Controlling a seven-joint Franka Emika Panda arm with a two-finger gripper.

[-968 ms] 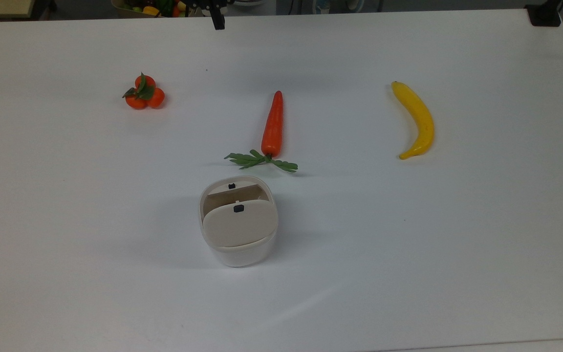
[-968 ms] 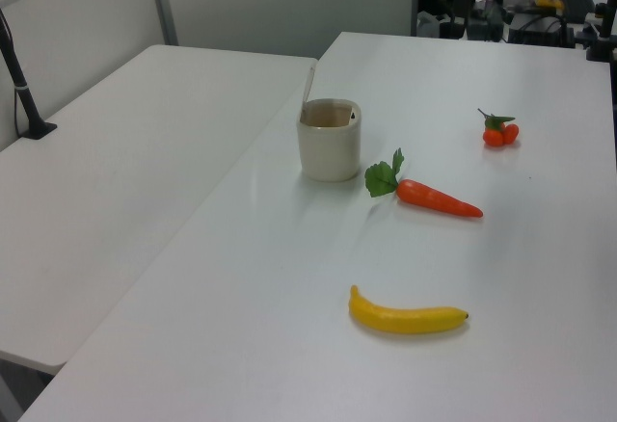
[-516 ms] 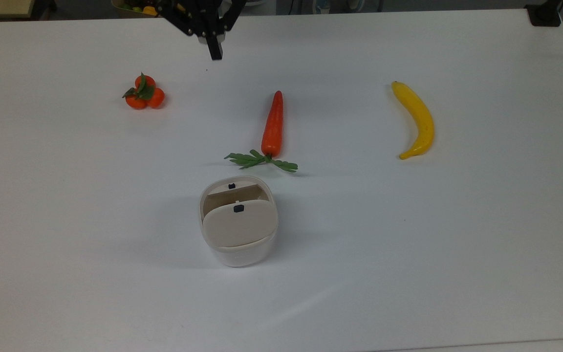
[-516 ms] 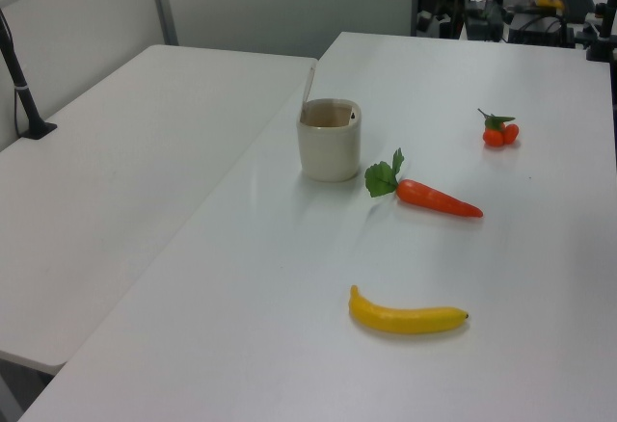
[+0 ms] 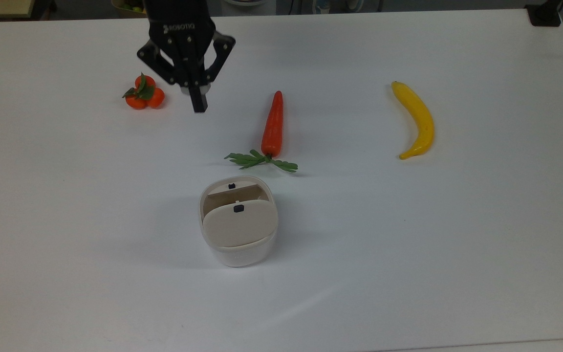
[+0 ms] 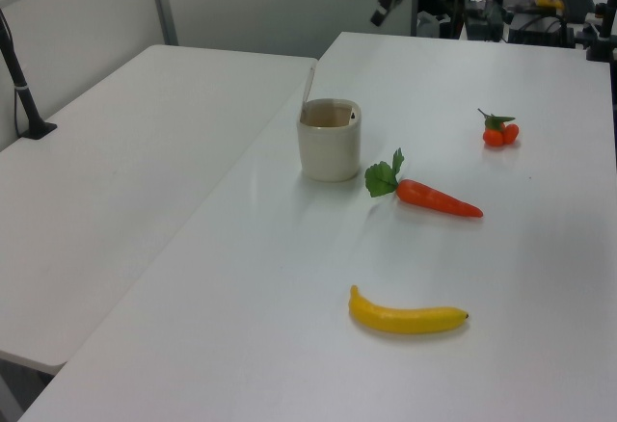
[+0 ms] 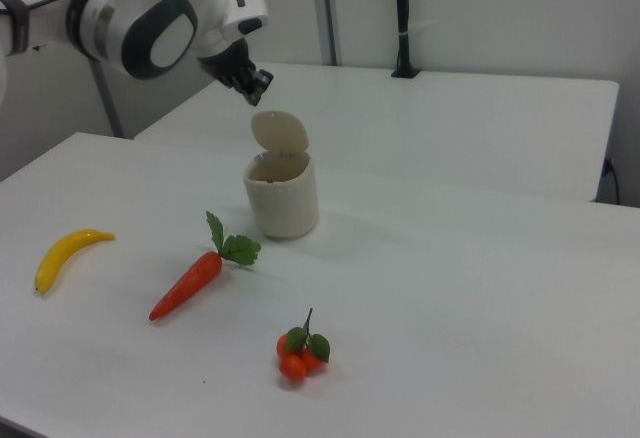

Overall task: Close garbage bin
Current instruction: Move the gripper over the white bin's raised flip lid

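Garbage bin (image 5: 238,244): lid (image 5: 237,225) raised, open.
Gripper (image 5: 198,103): fingers together, high above the table, away from the bin.
Carrot (image 5: 272,125): leaves just beside the bin.

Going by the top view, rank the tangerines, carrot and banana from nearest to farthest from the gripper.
1. Tangerines, just to the top view's left of the gripper.
2. Carrot, to the top view's right.
3. Banana, far toward the top view's right.
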